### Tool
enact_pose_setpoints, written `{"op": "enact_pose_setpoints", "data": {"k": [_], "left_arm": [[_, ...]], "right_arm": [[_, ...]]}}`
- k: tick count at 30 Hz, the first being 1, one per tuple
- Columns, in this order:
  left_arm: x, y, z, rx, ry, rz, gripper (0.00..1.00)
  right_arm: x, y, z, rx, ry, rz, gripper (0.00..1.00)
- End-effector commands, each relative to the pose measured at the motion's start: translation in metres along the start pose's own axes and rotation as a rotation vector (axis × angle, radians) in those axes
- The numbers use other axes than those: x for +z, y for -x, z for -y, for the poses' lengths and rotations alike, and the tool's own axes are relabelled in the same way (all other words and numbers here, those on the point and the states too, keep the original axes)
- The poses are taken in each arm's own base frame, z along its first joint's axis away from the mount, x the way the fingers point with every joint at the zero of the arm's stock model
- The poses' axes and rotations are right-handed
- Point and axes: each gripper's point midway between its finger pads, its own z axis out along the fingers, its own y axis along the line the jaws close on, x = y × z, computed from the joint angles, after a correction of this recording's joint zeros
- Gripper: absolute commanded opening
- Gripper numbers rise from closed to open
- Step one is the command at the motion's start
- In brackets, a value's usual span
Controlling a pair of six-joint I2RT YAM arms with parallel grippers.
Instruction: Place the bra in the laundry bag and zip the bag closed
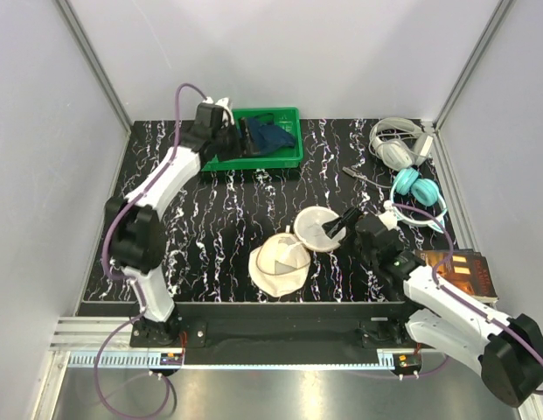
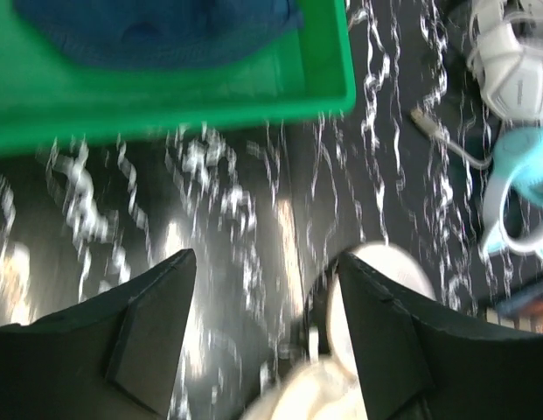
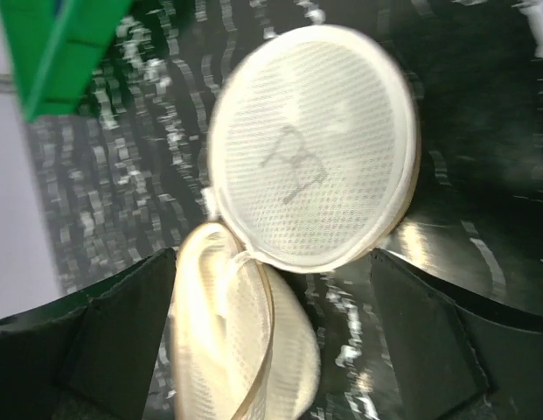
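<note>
Nothing is packed or zipped yet. Near centre, the laundry bag (image 1: 284, 261) lies unzipped with its cream mesh lid flipped open; the right gripper (image 3: 271, 258) is spread wide above it, empty. At eleven o'clock, the crumpled navy bra (image 1: 269, 136) rests in the green tray (image 1: 293, 159), with the left gripper (image 2: 264, 262) near it, parted and holding nothing.

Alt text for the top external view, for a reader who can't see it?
The left gripper hovers open at the green tray on the table's far side, where the navy bra lies. The cream laundry bag lies unzipped at centre, with the open right gripper at its right edge.
</note>
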Motion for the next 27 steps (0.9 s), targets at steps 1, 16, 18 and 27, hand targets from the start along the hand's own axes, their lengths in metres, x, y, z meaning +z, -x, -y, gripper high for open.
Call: {"op": "enact_pose_setpoints", "data": {"k": [1, 16, 18, 27], "left_arm": [[0.043, 0.049, 0.01, 0.016, -0.041, 0.094, 0.71], [0.191, 0.082, -0.012, -0.225, -0.078, 0.241, 0.74], [0.207, 0.073, -0.011, -0.28, -0.122, 0.227, 0.71], [0.23, 0.074, -0.005, -0.425, -0.224, 0.268, 0.18]], "right_arm": [[-0.017, 0.025, 0.018, -0.09, -0.162, 0.066, 1.0], [-0.062, 0.04, 0.016, -0.143, -0.127, 0.081, 1.0], [-0.065, 0.041, 0.014, -0.137, -0.116, 0.085, 1.0], [-0.076, 0.048, 0.005, -0.132, -0.084, 0.099, 1.0]]}}
